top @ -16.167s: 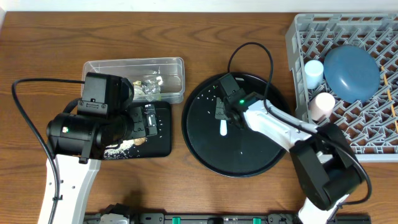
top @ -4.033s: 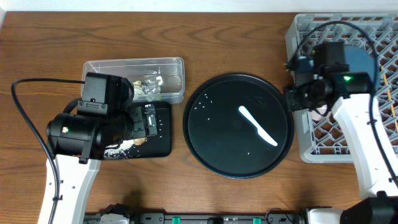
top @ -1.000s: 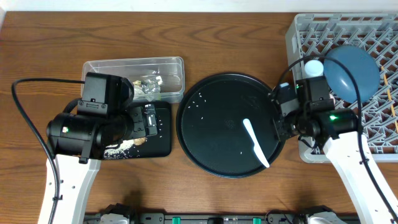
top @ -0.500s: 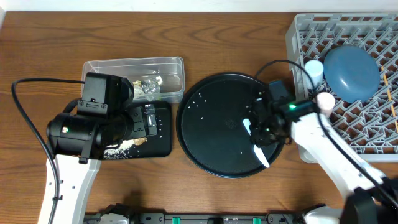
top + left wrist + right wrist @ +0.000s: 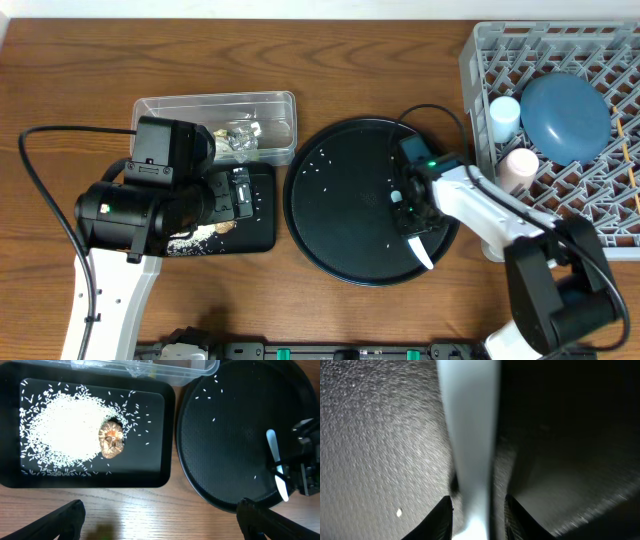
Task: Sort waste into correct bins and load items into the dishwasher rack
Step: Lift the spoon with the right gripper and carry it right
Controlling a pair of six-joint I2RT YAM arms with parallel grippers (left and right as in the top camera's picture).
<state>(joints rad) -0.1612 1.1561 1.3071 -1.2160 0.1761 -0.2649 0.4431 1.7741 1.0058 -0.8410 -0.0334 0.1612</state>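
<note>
There, on the round tray's (image 5: pixel 340 240) right side, the right hand (image 5: pixel 476 512) straddled the knife (image 5: pixel 271 445) with narrowed fingers (image 5: pixel 442 519), presumably to lift it toward the rack (image 5: pixel 590 205), though any firm grip was unclear.

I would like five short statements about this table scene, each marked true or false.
1. The knife lies on the round tray. True.
2. The brown lump is in the clear tub. False: it lies on the rectangular tray, amid rice.
3. A blue bowl and a pink cup are in the rack. True.
4. The left gripper holds a wrapper. False: it is open and empty.
5. The right gripper straddles the knife. True.
</note>
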